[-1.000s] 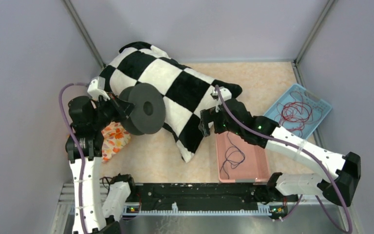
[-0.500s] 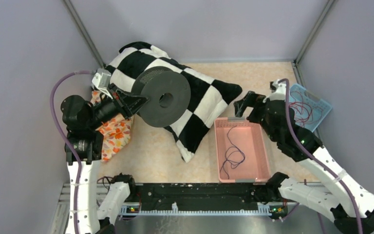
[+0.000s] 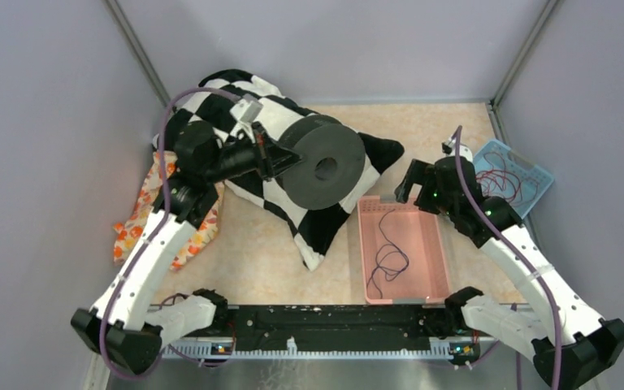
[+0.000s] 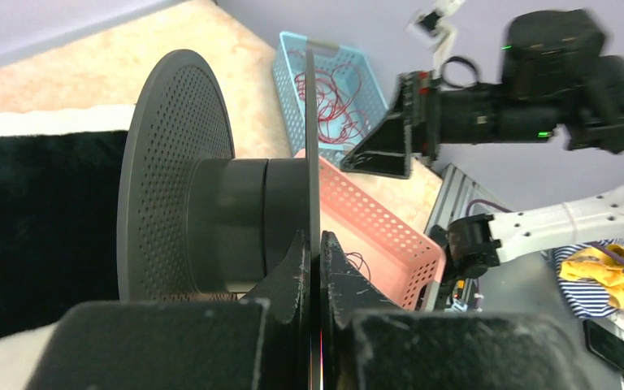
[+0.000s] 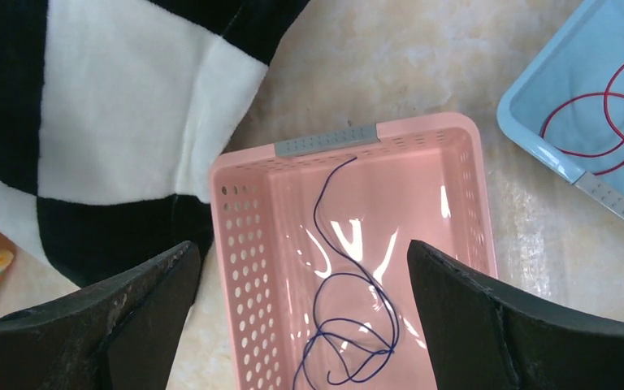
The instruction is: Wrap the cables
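A thin dark blue cable (image 3: 387, 256) lies loosely looped in the pink basket (image 3: 435, 244); the right wrist view shows it too (image 5: 349, 301). My left gripper (image 3: 283, 157) is shut on the flange of a dark grey spool (image 3: 322, 168), held above the checkered pillow; in the left wrist view the fingers (image 4: 301, 268) pinch the thin flange (image 4: 312, 154). My right gripper (image 3: 410, 185) is open and empty, above the far end of the pink basket (image 5: 244, 244), its fingers wide apart.
A black-and-white checkered pillow (image 3: 236, 106) lies at the back left. A blue basket (image 3: 536, 175) with red wire (image 3: 500, 183) stands at the right. A floral cloth (image 3: 142, 215) lies at the left wall. Grey walls enclose the table.
My left arm has swung the spool rightward over the pillow, toward the pink basket. My right gripper moved right off the basket, then came back a little over its far end.
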`<state>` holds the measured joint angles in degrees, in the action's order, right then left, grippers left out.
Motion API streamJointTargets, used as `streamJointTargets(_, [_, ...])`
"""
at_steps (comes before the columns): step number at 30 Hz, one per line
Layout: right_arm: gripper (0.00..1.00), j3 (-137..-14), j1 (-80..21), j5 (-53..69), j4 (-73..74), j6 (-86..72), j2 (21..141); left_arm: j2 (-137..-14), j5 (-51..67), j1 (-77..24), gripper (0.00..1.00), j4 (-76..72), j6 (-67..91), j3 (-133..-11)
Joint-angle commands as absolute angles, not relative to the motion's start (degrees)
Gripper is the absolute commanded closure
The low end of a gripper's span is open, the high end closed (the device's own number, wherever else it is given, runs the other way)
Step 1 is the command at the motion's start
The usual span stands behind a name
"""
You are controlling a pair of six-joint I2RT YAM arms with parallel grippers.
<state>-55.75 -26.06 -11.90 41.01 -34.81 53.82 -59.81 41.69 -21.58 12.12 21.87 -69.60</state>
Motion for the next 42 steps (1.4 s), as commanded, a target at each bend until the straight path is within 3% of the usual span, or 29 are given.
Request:
streamJointTargets(1, [0.01, -55.95, -25.71, -16.29, 41.06, -38.81, 49.36, -66.25, 33.94, -29.41, 1.00, 0.47, 15.94, -75.27])
streamJointTargets(6, [0.01, -54.17, -25.70, -24.86, 41.53, -43.99, 41.94, -78.83, 33.82, -34.45, 1.00, -7.65, 9.21, -80.68])
streamJointTargets(11, [0.01, -56.00, -25.68, -30.82, 42.86, -42.88, 36.39, -89.45, 39.45, -35.35, 1.00, -25.20, 6.85, -80.04])
streamJointTargets(17, [0.01, -55.49, -25.74, -34.86, 46.31, -44.13, 31.40, -102.54, 42.66, -37.82, 1.00, -29.48, 2.79, -85.93])
streamJointTargets(25, [0.01, -54.52, -25.71, -35.48, 48.41, -45.18, 30.10, -110.91, 41.70, -41.12, 1.00, -23.52, -4.69, -91.10])
streamJointTargets(32, [0.01, -54.44, -25.75, -35.74, 48.75, -44.55, 29.67, -113.32, 54.41, -41.33, 1.00, -20.21, -17.46, -89.48])
streamJointTargets(36, [0.01, -54.81, -25.74, -36.32, 49.26, -44.05, 29.70, -116.29, 59.10, -40.10, 1.00, -16.87, -14.39, -93.72])
streamJointTargets(39, [0.01, -56.34, -25.71, -37.46, 50.30, -42.76, 29.55, -117.39, 61.86, -39.12, 0.89, -15.06, -10.25, -95.72])
streamJointTargets(42, [0.01, -56.94, -25.70, -38.31, 51.09, -41.94, 29.15, -116.31, 60.09, -39.20, 0.70, -15.40, -11.35, -93.90])
